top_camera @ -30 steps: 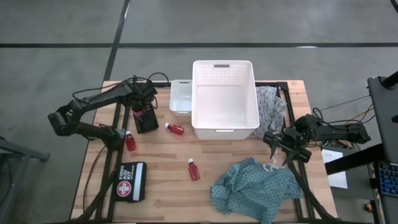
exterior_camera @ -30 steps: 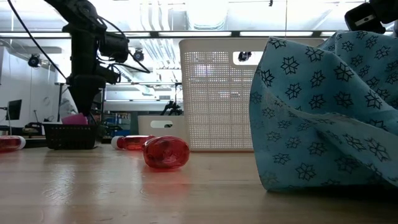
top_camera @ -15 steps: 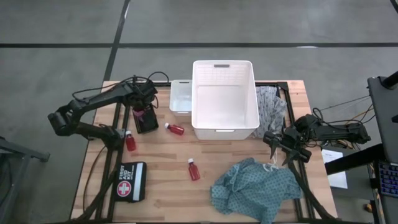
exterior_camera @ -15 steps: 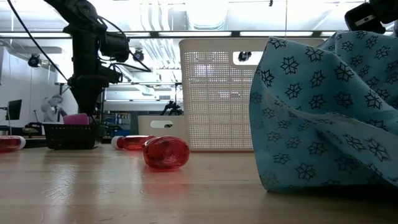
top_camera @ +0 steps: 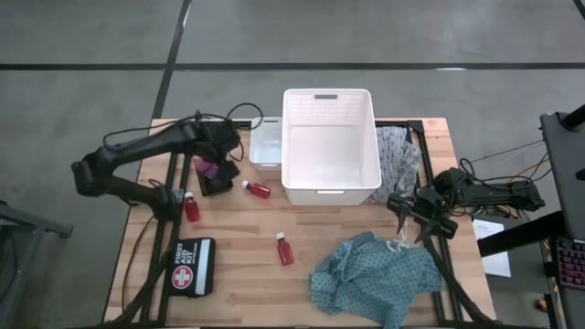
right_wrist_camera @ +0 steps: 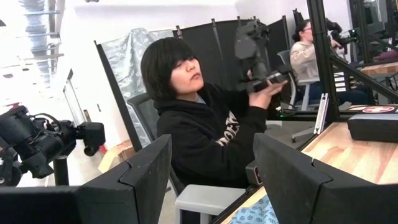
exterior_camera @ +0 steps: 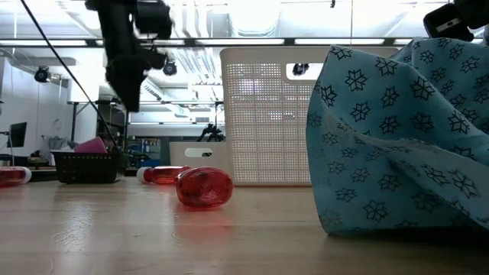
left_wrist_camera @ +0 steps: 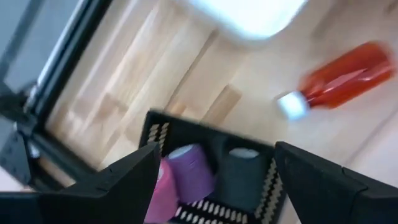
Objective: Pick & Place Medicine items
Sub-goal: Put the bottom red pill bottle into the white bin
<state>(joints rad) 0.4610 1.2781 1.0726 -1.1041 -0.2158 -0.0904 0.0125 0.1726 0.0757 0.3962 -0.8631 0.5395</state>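
Left claw (left_wrist_camera: 214, 171): two dark fingers (left_wrist_camera: 106, 186) spread wide apart, nothing between them but the view below.

Black mesh basket (left_wrist_camera: 186, 134): seen between the fingers, on the pale wooden worktop (left_wrist_camera: 143, 68). Contents, side by side: pink roll (left_wrist_camera: 154, 193), purple roll (left_wrist_camera: 189, 171), black roll (left_wrist_camera: 239, 171).

Red bottle with white cap (left_wrist_camera: 339, 81): lying on its side on the worktop, apart from the basket.

White container (left_wrist_camera: 249, 12): blurred edge only.

Black metal frame (left_wrist_camera: 34, 81): along the worktop's edge.
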